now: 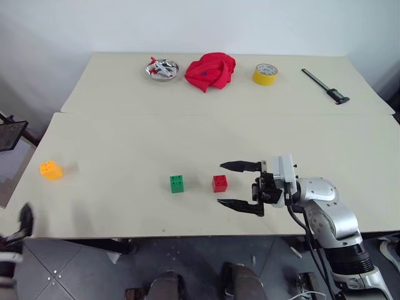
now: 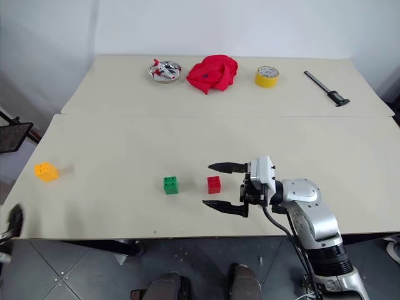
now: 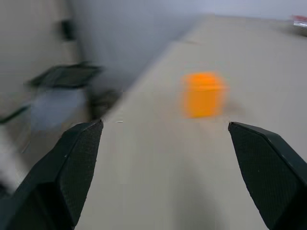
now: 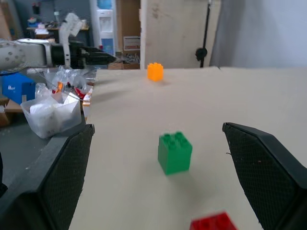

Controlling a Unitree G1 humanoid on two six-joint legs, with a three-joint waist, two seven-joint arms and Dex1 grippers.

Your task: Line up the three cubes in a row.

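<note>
Three studded cubes lie on the near table: an orange-yellow one [image 1: 50, 169] far left, a green one [image 1: 177, 183] near the middle, and a red one [image 1: 219, 183] just right of the green. My right gripper [image 1: 220, 184] is open and points left, its two fingertips flanking the red cube without touching it. In the right wrist view the red cube [image 4: 213, 222] is closest, then the green cube [image 4: 175, 152], with the orange-yellow one [image 4: 155, 71] far off. My left gripper [image 3: 164, 124] is open off the table's left front corner, empty, facing the orange-yellow cube [image 3: 203, 94].
On the far table stand a metal bowl [image 1: 162, 69] with small items, a red cloth [image 1: 210, 70], a yellow tape roll [image 1: 265, 74] and a black tool [image 1: 326, 86]. A seam [image 1: 187, 114] divides the two tables. A dark stand [image 1: 9, 134] sits beyond the left edge.
</note>
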